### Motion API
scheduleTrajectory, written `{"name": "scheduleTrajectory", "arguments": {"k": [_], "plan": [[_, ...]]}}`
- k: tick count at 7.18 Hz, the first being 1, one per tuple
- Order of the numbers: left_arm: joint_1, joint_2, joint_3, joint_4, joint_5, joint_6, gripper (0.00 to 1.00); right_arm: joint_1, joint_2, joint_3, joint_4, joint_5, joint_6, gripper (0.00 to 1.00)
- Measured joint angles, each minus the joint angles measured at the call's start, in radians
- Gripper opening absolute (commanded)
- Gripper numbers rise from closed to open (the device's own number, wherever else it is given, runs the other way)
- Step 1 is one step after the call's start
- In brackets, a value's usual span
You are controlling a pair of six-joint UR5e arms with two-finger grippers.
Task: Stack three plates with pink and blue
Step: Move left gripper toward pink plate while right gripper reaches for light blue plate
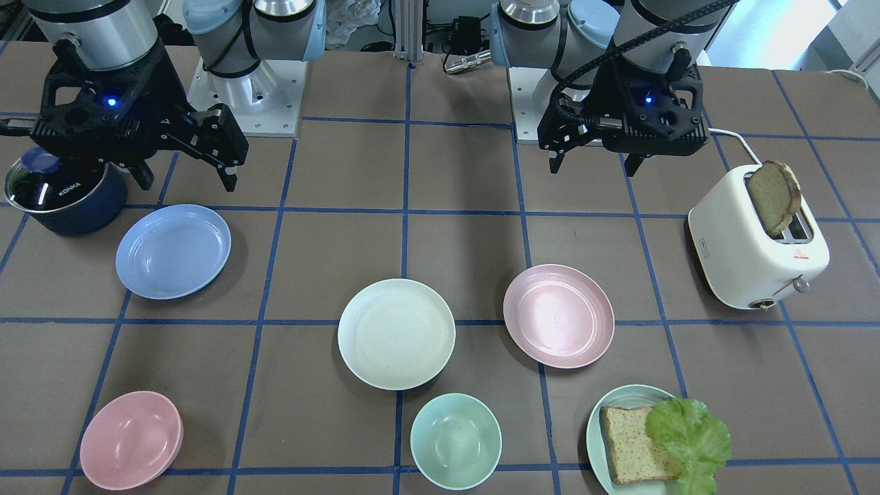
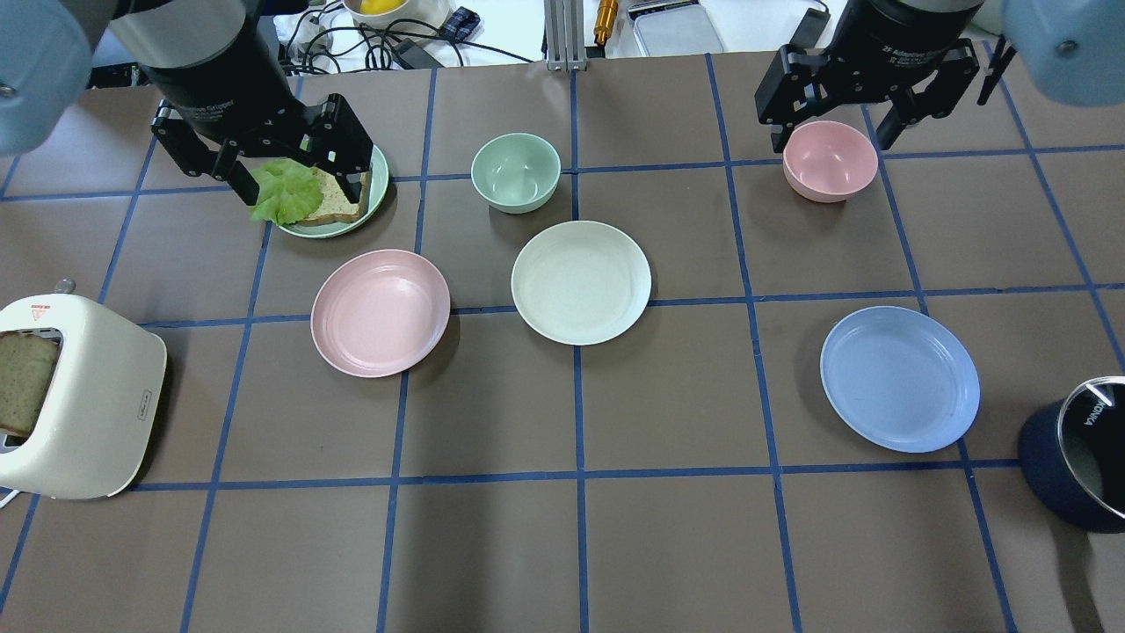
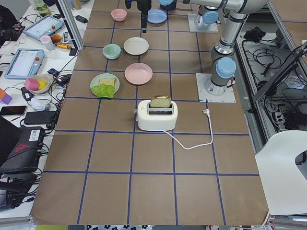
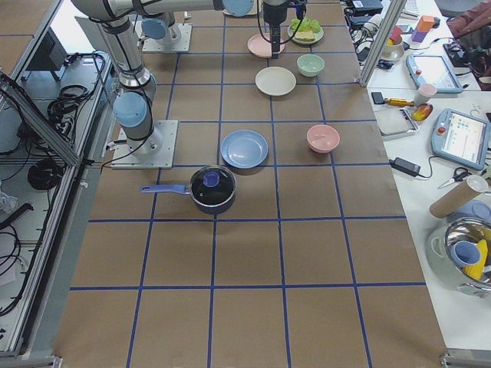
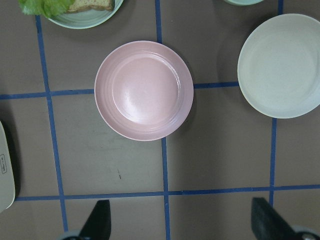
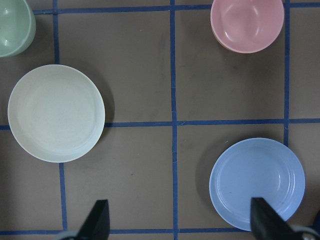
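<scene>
Three like-sized plates lie apart on the brown table. The pale pink plate [image 1: 558, 315] [image 2: 380, 312] is in the left wrist view [image 5: 144, 90]. The off-white plate [image 1: 396, 333] [image 2: 581, 281] lies in the middle [image 6: 56, 113]. The light blue plate [image 1: 173, 251] [image 2: 899, 379] is on my right side [image 6: 257, 181]. My left gripper [image 1: 592, 163] [image 2: 303, 185] [image 5: 182, 225] hangs open and empty, high above the table near the pink plate. My right gripper [image 1: 185, 177] [image 2: 832, 132] [image 6: 180, 225] hangs open and empty, high between the off-white and blue plates.
A white toaster [image 1: 756, 240] with bread stands on the far left side. A dark lidded pot [image 1: 65, 192] stands beside the blue plate. A pink bowl [image 1: 130, 440], a mint bowl [image 1: 455, 440] and a pale green plate [image 1: 595, 430] with bread and lettuce sit along the far edge.
</scene>
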Motion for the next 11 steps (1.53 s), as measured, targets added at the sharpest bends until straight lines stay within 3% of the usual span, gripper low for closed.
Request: {"name": "scheduleTrajectory", "arguments": {"k": [7,9,11], "plan": [[0.023,0.014,0.003,-0.011,-0.004,-0.002,1.00,-0.041,0.000,0.017,0.028,-0.002,-0.045,1.00],[0.024,0.017,0.003,-0.016,-0.004,-0.003,1.00,-0.157,0.000,0.062,0.035,-0.002,-0.165,1.00],[0.023,0.009,0.000,-0.015,-0.006,0.001,1.00,-0.323,0.002,0.172,0.021,0.001,-0.310,1.00]]}}
